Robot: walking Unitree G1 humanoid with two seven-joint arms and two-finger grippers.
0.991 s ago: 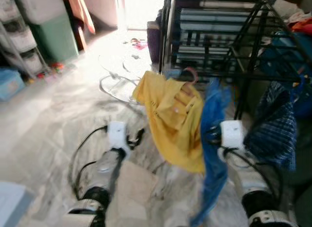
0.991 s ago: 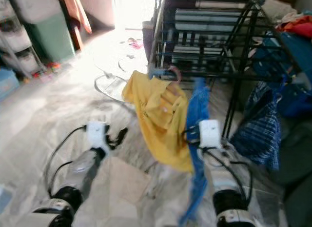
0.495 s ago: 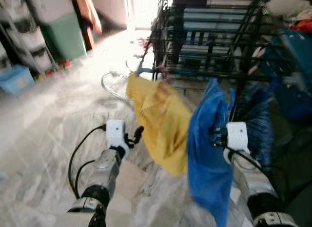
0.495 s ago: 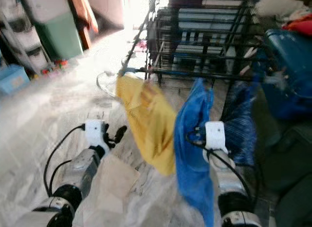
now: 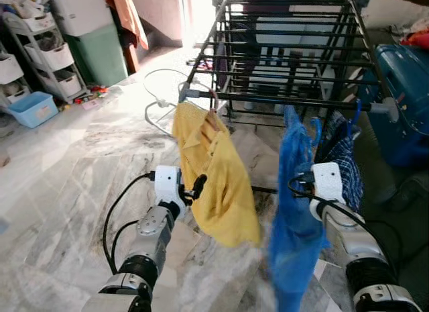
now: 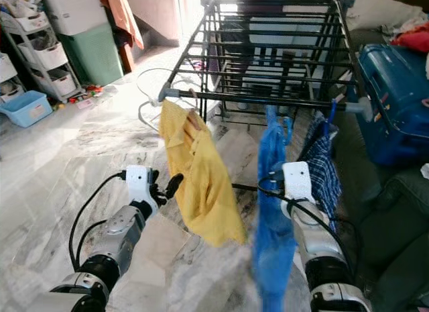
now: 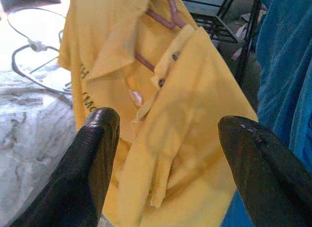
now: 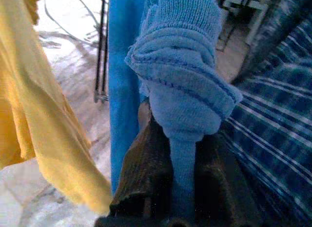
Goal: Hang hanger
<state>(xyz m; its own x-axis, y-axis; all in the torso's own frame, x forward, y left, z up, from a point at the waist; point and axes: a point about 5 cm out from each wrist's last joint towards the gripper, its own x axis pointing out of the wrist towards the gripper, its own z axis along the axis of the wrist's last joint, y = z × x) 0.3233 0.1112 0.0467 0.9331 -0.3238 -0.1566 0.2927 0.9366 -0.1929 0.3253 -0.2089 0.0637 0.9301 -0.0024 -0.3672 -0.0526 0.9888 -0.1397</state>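
The blue garment (image 5: 289, 211) hangs from the right gripper (image 8: 170, 188), whose two black fingers are clamped shut on a bunched knitted fold of it, so it dangles in front of the black drying rack (image 5: 288, 50), its top just below the near rail. A blue hanger hook can be made out at its top, so I can tell that it sits on a hanger. To do the hanging well, I judge that the right arm should lift until the top of the garment clears the near rail, move forward into the free stretch of rail between the yellow shirt (image 5: 214, 171) and the blue plaid garment (image 5: 342, 158), then lower so the weight settles on the bar before the fingers part; letting go early would drop it onto the marble floor (image 5: 60, 171). The cloth is long and limp and will sway, so a slow approach should keep it from snagging its neighbours. The left gripper (image 7: 165, 154) hovers with fingers spread wide and empty just in front of the yellow shirt, which already hangs from the rail on a pink hanger (image 7: 161, 17). By count: one rack, one yellow shirt and one plaid garment already hung, one blue garment in hand, one pink hanger seen, one blue suitcase (image 5: 402, 84) beside the rack, and two grippers.
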